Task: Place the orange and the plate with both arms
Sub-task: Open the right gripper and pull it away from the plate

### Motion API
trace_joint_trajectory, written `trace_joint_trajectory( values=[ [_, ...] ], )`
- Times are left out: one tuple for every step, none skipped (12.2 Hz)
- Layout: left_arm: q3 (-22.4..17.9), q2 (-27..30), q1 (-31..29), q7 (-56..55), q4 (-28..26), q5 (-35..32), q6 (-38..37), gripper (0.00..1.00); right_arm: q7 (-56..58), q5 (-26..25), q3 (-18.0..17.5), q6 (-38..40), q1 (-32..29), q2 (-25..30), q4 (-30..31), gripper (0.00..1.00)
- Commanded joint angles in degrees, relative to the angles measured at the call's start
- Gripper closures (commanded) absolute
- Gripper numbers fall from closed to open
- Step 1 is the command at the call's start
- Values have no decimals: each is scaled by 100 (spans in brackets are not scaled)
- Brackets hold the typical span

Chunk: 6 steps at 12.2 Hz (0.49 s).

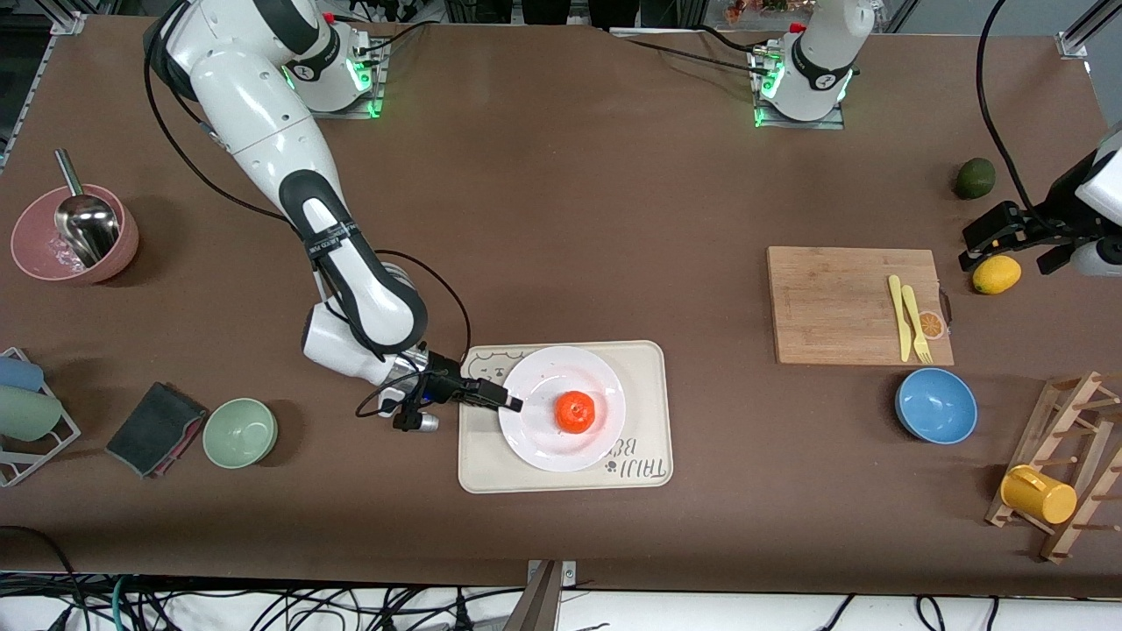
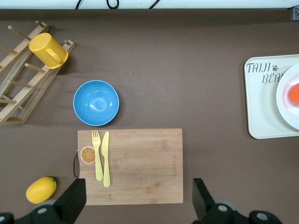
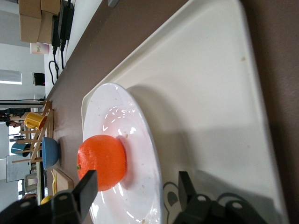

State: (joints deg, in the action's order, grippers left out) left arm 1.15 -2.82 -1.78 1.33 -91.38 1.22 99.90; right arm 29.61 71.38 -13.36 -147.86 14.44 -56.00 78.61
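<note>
Centrally, the orange (image 1: 575, 412), light, firm and prone to rolling, sits on the glossy, breakable plate (image 1: 535, 443) in the tray (image 1: 644, 372). Right tool (image 1: 514, 404) straddles the plate's rim, best gripped there, fingers apart; left tool (image 2: 138, 198) hovers spread over the cutting board (image 2: 140, 163).

We see a wide desk (image 1: 561, 219) covered in a dark brown mat, evenly lit from above. Along its edge nearest the front camera, tangled cables (image 1: 263, 605) lie on a pale floor. In the right wrist view, cardboard boxes (image 3: 35, 18) stand by a white wall.
</note>
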Motion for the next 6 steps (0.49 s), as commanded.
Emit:
trace_joint_trajectory(
  values=[
    [-10, -17, 20, 104, 67, 80, -67, 0, -43, -744, 132, 125, 6, 378, 294, 0],
    [-18, -26, 20, 96, 67, 80, -58, 0, -104, -1010, 271, 343, -2, 641, 522, 0],
    [-10, -17, 20, 96, 67, 80, -67, 0, -200, -1334, 508, 824, 32, 896, 637, 0],
    [-9, -26, 20, 96, 67, 80, -67, 0, -410, -1764, 736, 1325, 41, 1142, 664, 0],
    [-9, -26, 29, 96, 67, 80, -67, 0, -656, -2360, 930, 1922, 42, 1379, 638, 0],
    [-9, -17, 20, 104, 59, 80, -67, 0, -841, -2905, 1115, 2519, 7, 1564, 595, 0]
  ],
)
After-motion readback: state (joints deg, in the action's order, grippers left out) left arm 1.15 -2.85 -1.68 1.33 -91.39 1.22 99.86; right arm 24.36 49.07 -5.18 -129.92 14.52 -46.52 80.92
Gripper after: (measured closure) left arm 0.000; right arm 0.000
